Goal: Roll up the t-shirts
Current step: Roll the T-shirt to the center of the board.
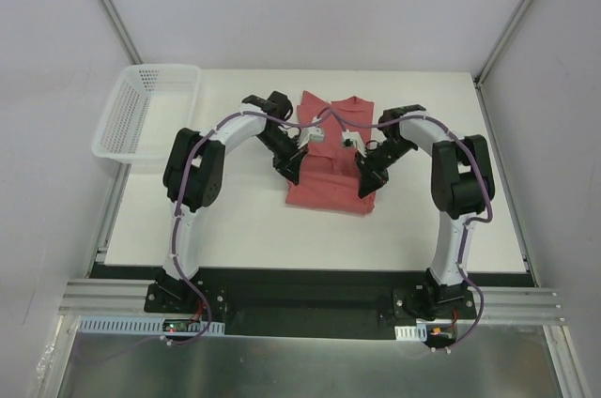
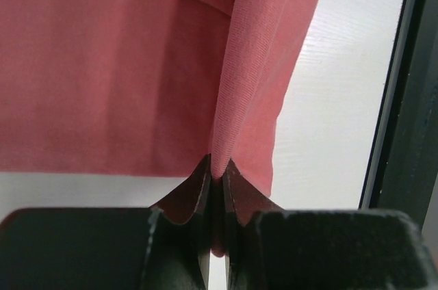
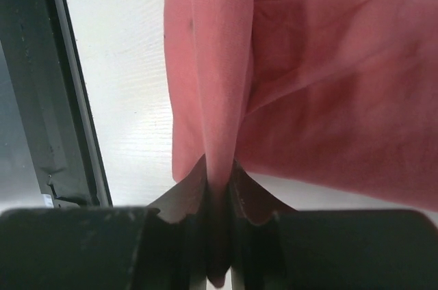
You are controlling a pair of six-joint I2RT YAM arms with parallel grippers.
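The salmon-red t-shirt (image 1: 329,159) lies folded into a long strip in the middle of the white table. My left gripper (image 1: 294,168) is shut on a pinched fold of the t-shirt's left edge (image 2: 246,98), with cloth showing between the jaws. My right gripper (image 1: 366,180) is shut on a pinched fold of the t-shirt's right edge (image 3: 219,85). Both grippers sit over the near half of the t-shirt. The neck label is not in view.
A white perforated basket (image 1: 146,112) stands at the table's back left corner. The black front rail (image 1: 310,285) runs along the near edge. Metal frame posts rise at the back corners. Bare white table (image 1: 235,220) lies around the t-shirt.
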